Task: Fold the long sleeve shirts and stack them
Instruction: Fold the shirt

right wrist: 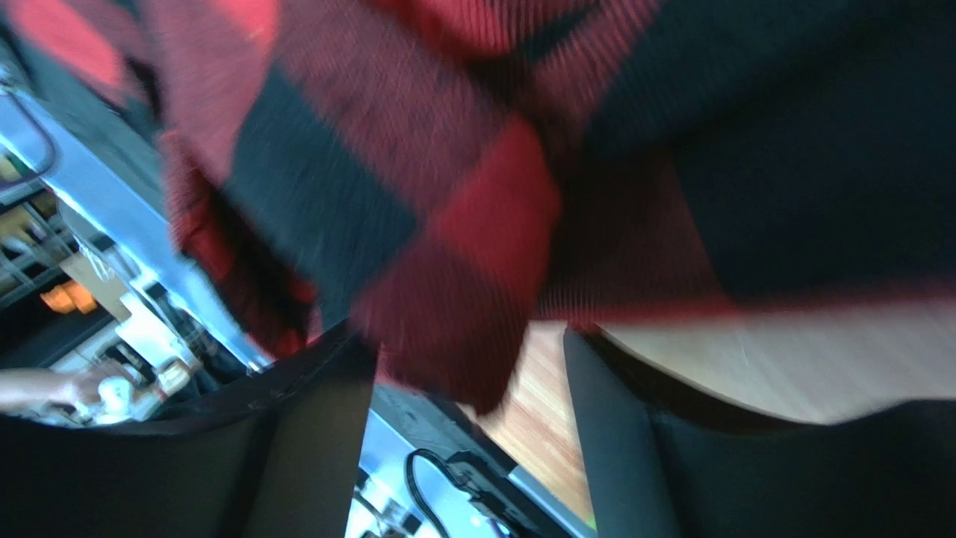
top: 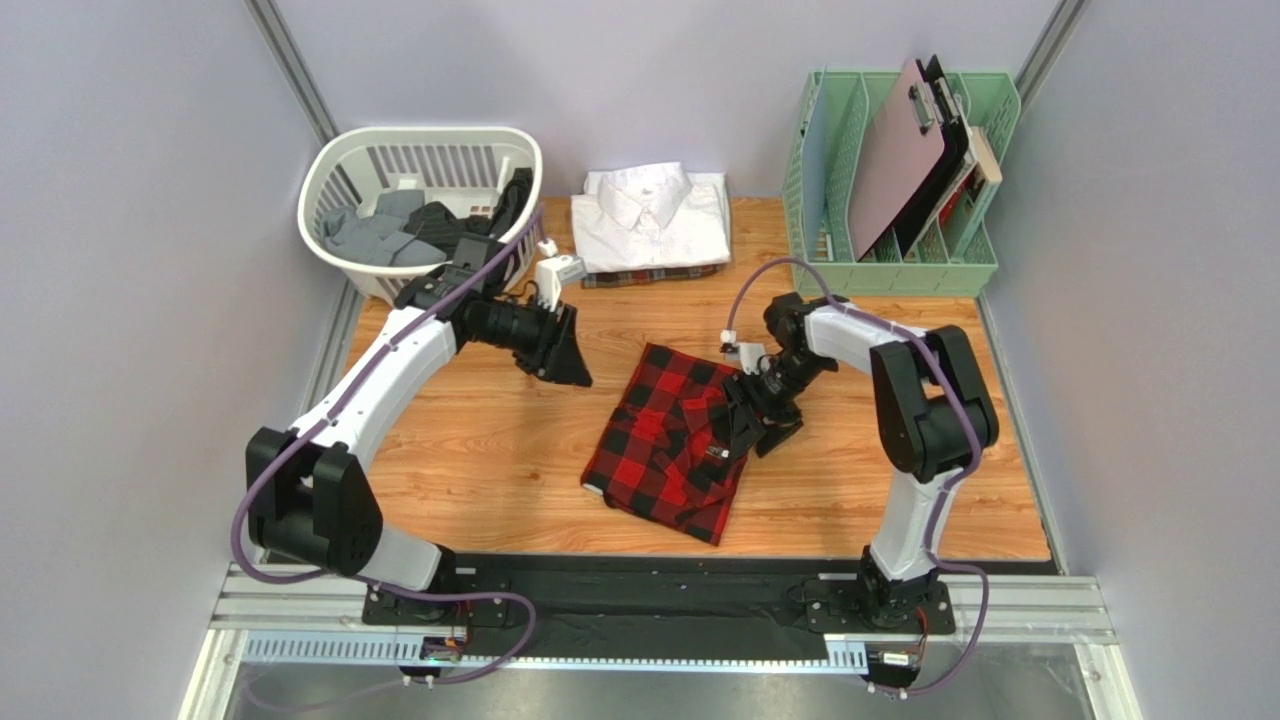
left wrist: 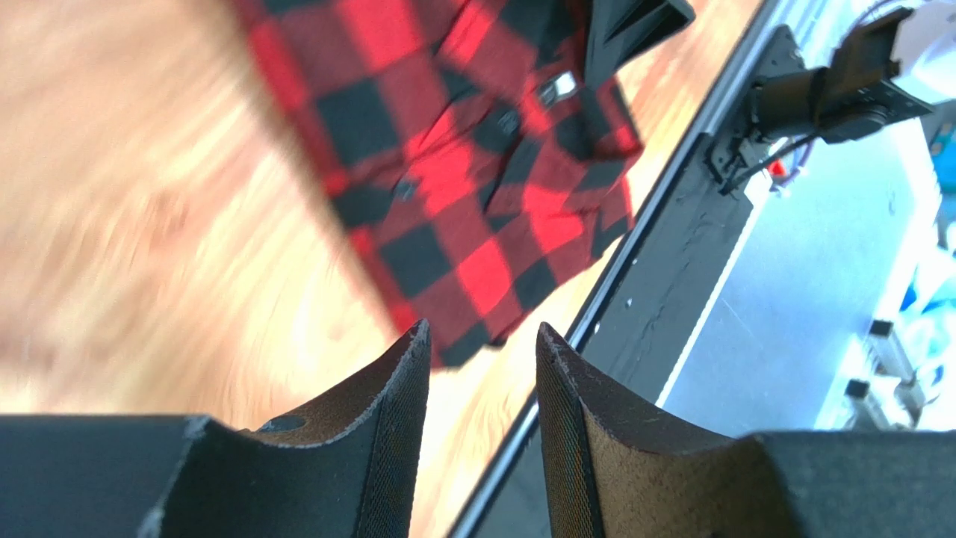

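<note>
Left gripper [left wrist: 483,340] hangs above the table [top: 481,450], its fingers [left wrist: 387,392] parted with nothing between them: open and empty. Out past its tips lies the red-and-black checked shirt [top: 672,443], flat on the wood, buttons showing, near the hand but not touching it.

Over to the right gripper [right wrist: 466,342], which is down on the checked shirt's edge, the side closest to its own arm. From its wrist camera, a blurred fold of the checked cloth sags into the gap between its fingers. They stand wide apart with bare wood showing between them, so it is spread open and not pinching the cloth.

Farther out from both hands, at the back of the table, the white shirt [top: 657,210] sits folded, collar up, on top of the dark plaid shirt [top: 646,276], whose edge peeks out beneath it. A white basket [top: 338,180] holding grey and dark clothes sits just behind the left gripper. A green rack [top: 902,278] with clipboards [top: 902,150] stands well beyond the right one.
</note>
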`<state>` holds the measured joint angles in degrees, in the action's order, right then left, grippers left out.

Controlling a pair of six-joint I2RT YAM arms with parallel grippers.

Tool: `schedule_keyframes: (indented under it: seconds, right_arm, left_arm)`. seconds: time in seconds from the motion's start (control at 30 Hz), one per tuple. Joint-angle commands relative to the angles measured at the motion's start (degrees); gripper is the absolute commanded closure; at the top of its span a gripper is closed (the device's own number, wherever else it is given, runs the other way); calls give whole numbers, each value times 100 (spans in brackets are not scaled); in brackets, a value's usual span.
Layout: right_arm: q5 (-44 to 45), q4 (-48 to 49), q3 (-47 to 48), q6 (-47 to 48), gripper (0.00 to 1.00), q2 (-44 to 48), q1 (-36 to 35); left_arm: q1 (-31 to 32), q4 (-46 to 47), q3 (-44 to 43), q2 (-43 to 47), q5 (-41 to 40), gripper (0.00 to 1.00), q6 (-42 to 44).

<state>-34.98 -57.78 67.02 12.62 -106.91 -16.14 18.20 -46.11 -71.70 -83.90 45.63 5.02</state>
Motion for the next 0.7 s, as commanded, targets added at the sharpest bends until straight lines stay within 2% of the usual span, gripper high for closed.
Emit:
schedule_keyframes:
  seconds: [0.0,0.03,0.07,0.13,0.17,0.23,0.4,0.5,0.6,0.67]
  right_arm:
    - [534,127,197,81,46,-461,-161]
    - [675,118,214,204,50,-523,-187]
    - [842,135,293,327,59,-602,-179]
    - [1361,144,495,836,67,-813,-188]
    - [1484,118,626,1065,78,-901,-214]
    - [1976,144,1136,1704,82,-1024,-423]
    - [3144,399,1988,3446,80,-1253,-1311]
    - [3489,785,1964,4860,76,-1323,-1856]
    - [3927,1697,1552,6310,70,-1166,-2200]
    - [3999,2795,1235,7030,61,-928,-2332]
  left_arm:
    - [-456,-275,253,531,183,54,218]
    - [-596,-337,340,593,175,54,263]
    - [-650,-398,385,646,183,54,333]
    - [-782,-486,490,822,192,54,421]
    - [-817,-504,525,875,210,54,447]
    - [-905,-496,630,989,210,55,474]
    - [-1308,-118,1061,1244,332,56,70]
    - [-1729,-30,1088,1262,622,57,-176]
    - [-2152,145,1333,1323,737,57,-466]
    - [-2198,313,1413,1323,632,57,-616]
